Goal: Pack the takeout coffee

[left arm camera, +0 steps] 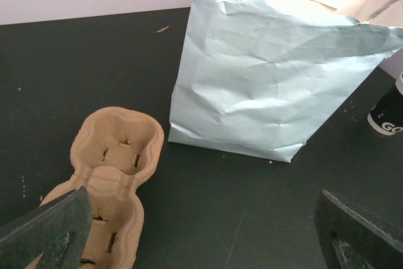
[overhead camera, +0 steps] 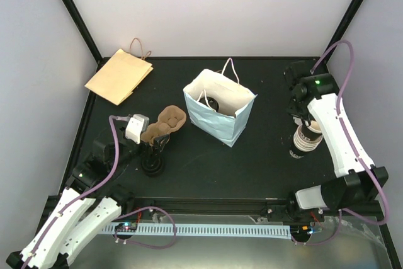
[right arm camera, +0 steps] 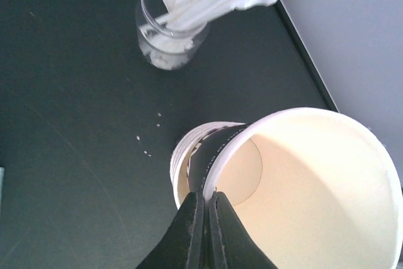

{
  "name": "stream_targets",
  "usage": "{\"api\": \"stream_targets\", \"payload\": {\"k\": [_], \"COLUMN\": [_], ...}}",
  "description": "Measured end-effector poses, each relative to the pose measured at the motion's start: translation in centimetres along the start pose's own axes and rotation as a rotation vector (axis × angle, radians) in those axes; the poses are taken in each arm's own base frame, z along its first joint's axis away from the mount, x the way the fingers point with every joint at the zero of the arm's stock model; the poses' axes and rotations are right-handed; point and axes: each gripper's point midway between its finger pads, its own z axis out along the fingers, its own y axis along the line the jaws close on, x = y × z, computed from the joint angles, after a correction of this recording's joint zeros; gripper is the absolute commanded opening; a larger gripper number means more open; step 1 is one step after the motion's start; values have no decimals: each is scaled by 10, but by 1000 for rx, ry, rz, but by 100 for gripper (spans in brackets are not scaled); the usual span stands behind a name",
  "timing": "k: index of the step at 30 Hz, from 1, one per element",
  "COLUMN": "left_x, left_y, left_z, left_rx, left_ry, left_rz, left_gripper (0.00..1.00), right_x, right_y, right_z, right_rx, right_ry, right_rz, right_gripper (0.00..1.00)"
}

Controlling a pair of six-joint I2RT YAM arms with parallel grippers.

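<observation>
The takeout coffee [overhead camera: 212,102] shows only as a round black lid down inside the open mouth of the pale blue paper bag [overhead camera: 220,113] at the middle of the table [overhead camera: 264,155] — the cup body below it is hidden. Judging from that, a small lidded paper cup should be light, with a thin wall that dents easily, a lid that is only pressed on, and smooth paper that is a little slippery. The safest hold would be 2 fingers across the body just under the lid, gentle and kept upright. The rim and the lid are poor places to pinch.

At 3 o'clock from the bag, the right gripper [right arm camera: 206,198] is pinched closed on the rim of 1 lidless cup [right arm camera: 315,181], tilted above the nested stack [right arm camera: 182,168]. A jar of white stirrers [right arm camera: 169,36] stands at 11 o'clock from that cup in the wrist view. At 9 o'clock from the bag, the left gripper [left arm camera: 208,237] hangs with its fingers spread wide, holding nothing, over the pulp cup carrier [left arm camera: 119,149].

White letters "GO" sit on the black band low on the nested stack, at the right edge of the left wrist view. The print on the held cup's band is too blurred to read, and the bag shows no label.
</observation>
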Motion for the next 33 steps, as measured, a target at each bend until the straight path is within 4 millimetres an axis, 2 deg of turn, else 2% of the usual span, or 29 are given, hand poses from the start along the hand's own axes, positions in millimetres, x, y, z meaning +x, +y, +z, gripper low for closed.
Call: {"api": "stream_targets", "payload": {"k": [3,10,12,15,19,24,28,32,33], "left_x": [0,0,0,0,0,0,1,2,2], "left_y": [0,0,0,0,0,0,-1,-2,-2], "left_z": [0,0,0,0,0,0,1,4,5], "left_rx": [0,0,0,0,0,1,6,12,14], "left_ry": [0,0,0,0,0,0,5,16,20], "left_rz": [0,0,0,0,0,0,0,-1,-2], "left_gripper": [99,99,99,99,99,99,99,99,99], "right_x": [-11,-31,-33,-24,1,53,89,125,139], "right_y": [-5,-16,-13,3,35,80,97,108,113], "right_z": [-21,-98,-117,-140,-153,-143,-132,-129,-128], "right_rx": [-50,-286,-375,-554,-771,-907,-961,-1047,-1072], "right_ry": [-57,-228,-268,-293,-272,-190,-155,-155,-151], "right_rz": [25,60,46,-17,-138,-336,-420,-466,-490], "right_gripper": [2,2,1,1,1,1,1,1,1]}}
